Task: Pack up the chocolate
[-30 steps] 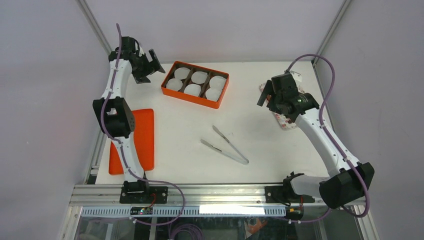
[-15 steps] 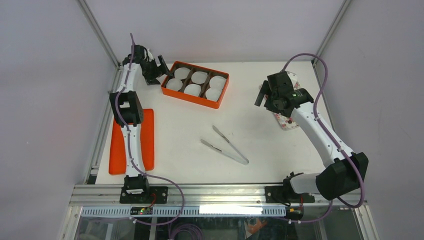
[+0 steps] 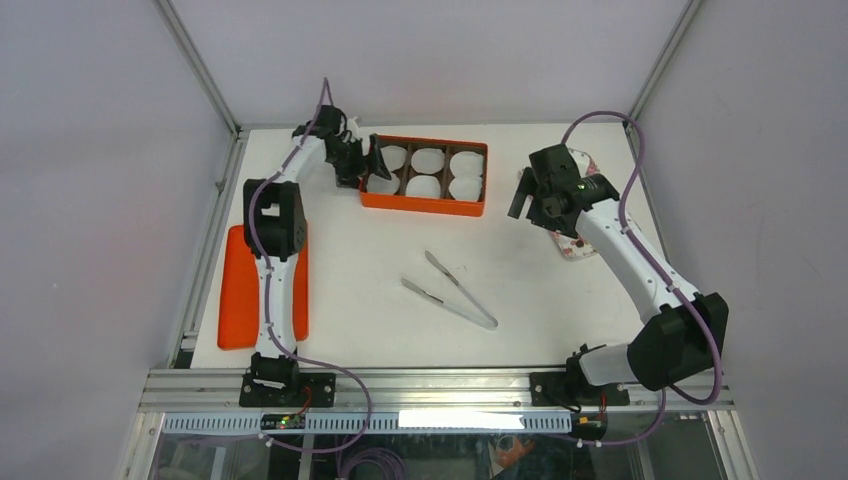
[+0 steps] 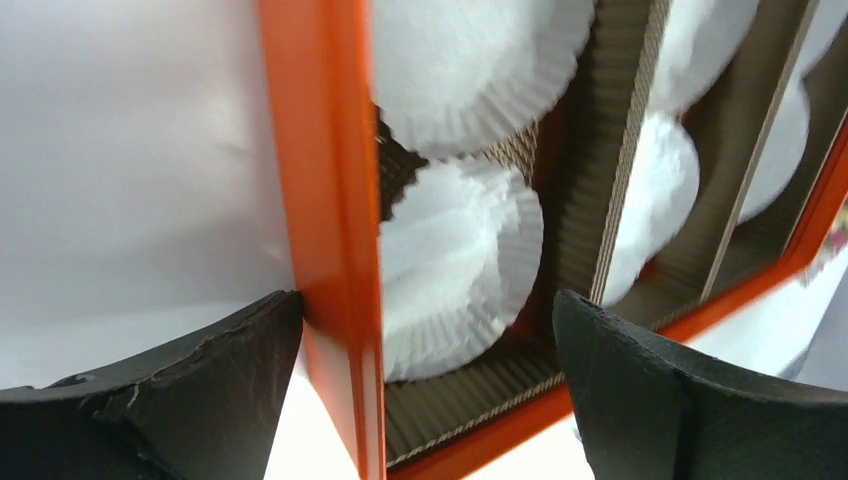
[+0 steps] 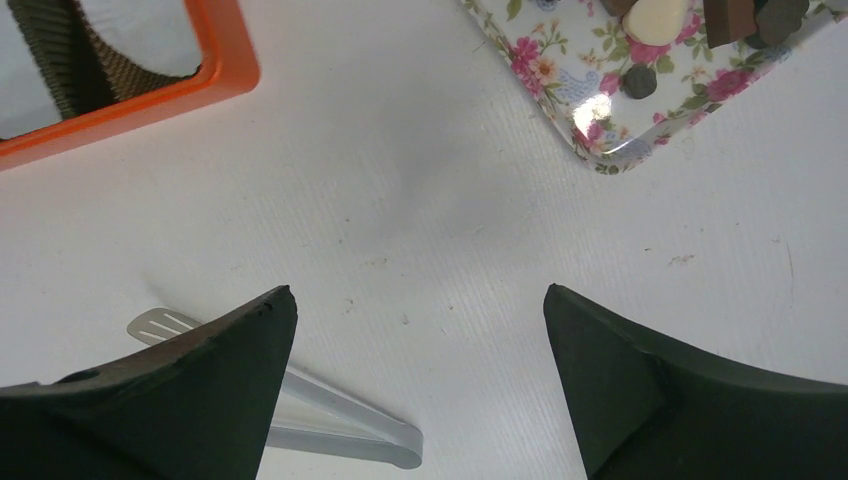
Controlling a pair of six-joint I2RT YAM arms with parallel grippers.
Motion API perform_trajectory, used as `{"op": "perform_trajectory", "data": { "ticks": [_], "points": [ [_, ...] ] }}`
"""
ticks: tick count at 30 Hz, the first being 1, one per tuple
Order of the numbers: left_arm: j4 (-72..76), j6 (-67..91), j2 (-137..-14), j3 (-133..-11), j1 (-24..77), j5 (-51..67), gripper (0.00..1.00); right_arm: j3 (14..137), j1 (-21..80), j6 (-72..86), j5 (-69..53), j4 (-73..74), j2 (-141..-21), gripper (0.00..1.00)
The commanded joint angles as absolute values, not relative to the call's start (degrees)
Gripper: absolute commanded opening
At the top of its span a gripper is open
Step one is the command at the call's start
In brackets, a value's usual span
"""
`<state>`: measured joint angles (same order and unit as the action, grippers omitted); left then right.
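Noting tongs (image 3: 450, 290) lying flat on worktop (image 3: 380, 260), nearest, ungripped. Seeing R jaws hanging apart over bare worktop betw. tongs and floral tray (image 5: 575, 110). Finding chocolate (image 5: 652, 18) sitting on that tray, right side; no pcs showing in box. Seeing L jaws apart at far side, straddling left wall of orange box (image 3: 425, 205), outer finger touching wall. Judging risks: clamping or dragging wall tipping box, spilling paper cups (image 4: 460, 270); thin tongs slipping w/ tiny pcs.

light: bright, even | shadows: soft, faint | glare: spot on floral tray (image 5: 590, 118) | blur: left wrist close-up slightly soft
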<state>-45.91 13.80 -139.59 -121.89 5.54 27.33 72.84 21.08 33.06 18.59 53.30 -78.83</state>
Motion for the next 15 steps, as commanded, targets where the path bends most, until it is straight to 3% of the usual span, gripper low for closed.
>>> {"op": "perform_trajectory", "data": {
  "ticks": [1,8,15],
  "points": [
    [-43.04,13.51,-128.21,-113.41,12.04,27.79,0.99,72.31,20.67,33.22,19.39,53.36,-75.31,0.99],
    [-39.46,20.32,-118.1,-100.96,17.9,27.12,0.99,72.33,20.2,31.8,20.57,54.22,-74.36,0.99],
    [-39.53,25.18,-115.47,-99.82,17.84,20.0,0.99,74.12,19.96,30.25,20.88,53.48,-74.49,0.99]
  ]
}}
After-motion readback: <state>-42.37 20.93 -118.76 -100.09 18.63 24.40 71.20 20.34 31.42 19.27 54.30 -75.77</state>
